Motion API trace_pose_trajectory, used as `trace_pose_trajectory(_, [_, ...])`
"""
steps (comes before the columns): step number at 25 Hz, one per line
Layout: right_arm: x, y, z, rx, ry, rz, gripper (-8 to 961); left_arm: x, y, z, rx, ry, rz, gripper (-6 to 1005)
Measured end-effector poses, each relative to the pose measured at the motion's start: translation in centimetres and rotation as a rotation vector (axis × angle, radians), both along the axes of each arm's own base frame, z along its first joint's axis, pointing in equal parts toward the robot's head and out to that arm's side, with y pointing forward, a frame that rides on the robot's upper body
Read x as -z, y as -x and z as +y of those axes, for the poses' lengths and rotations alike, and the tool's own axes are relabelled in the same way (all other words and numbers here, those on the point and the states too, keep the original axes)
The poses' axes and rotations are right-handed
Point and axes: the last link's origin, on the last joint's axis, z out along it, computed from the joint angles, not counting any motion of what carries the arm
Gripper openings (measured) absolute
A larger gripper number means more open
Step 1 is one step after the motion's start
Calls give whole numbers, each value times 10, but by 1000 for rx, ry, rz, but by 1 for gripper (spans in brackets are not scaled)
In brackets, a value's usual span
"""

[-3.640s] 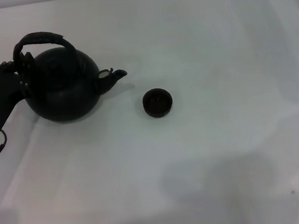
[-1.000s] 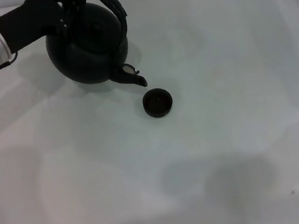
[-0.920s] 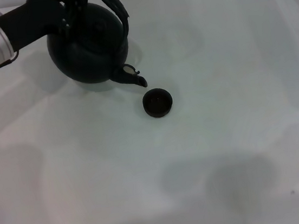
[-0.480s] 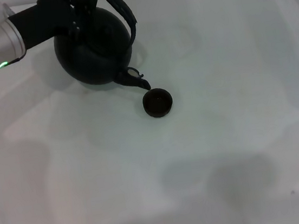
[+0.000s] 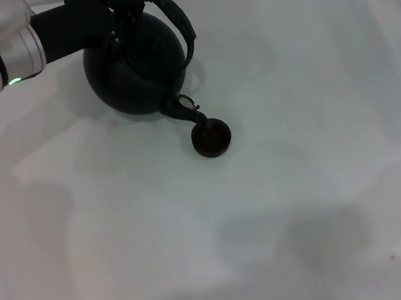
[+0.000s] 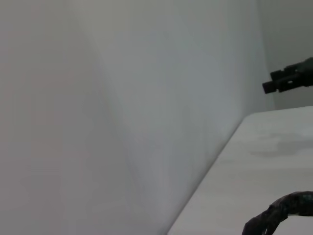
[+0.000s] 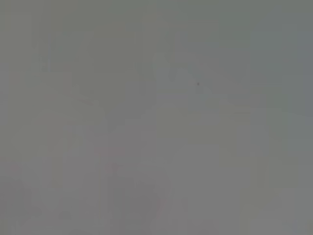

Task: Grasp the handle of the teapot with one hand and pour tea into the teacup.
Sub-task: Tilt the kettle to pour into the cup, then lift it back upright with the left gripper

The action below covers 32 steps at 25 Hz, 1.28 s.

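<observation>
Left gripper [image 5: 107, 15] merging with the dark handle [image 5: 172, 11], fingers indistinguishable; handle cut off in the left wrist view.

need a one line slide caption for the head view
Left gripper holds the teapot by its handle, tilted with its spout over the teacup.

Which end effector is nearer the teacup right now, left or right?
Left. The left end effector is clamped on the handle of the teapot, whose spout is tipped over the teacup. The right end effector is not visible in the head view.
</observation>
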Motion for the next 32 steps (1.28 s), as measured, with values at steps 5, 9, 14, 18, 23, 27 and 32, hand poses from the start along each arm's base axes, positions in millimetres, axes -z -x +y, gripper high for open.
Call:
trace_pose_trajectory(5, [0,0,0,0,0,0,840,1,-2,1,13,11,15,136])
trace_pose_trajectory(9, [0,1,1,-1,0,1,840,0,-2,1,15,11,17,136])
trace_pose_trajectory(14, [0,1,1,-2,-1,1,840,0,-3,2,15,10,18,136])
trace_pose_trajectory(18, [0,0,0,0,-1,1,840,4,-4,-1,16,16,0,136])
trace_pose_trajectory(23, [-1,-1,-1,2,-3,1,840,11,-4,-7,8,28,-14,135])
trace_pose_trajectory(27, [-2,0,0,0,-5,0,840,13,-2,-9,-2,27,-22,135])
trace_pose_trajectory(32, [-2,-1,0,0,-7,-2,840,13,1,-11,-12,21,-29,135])
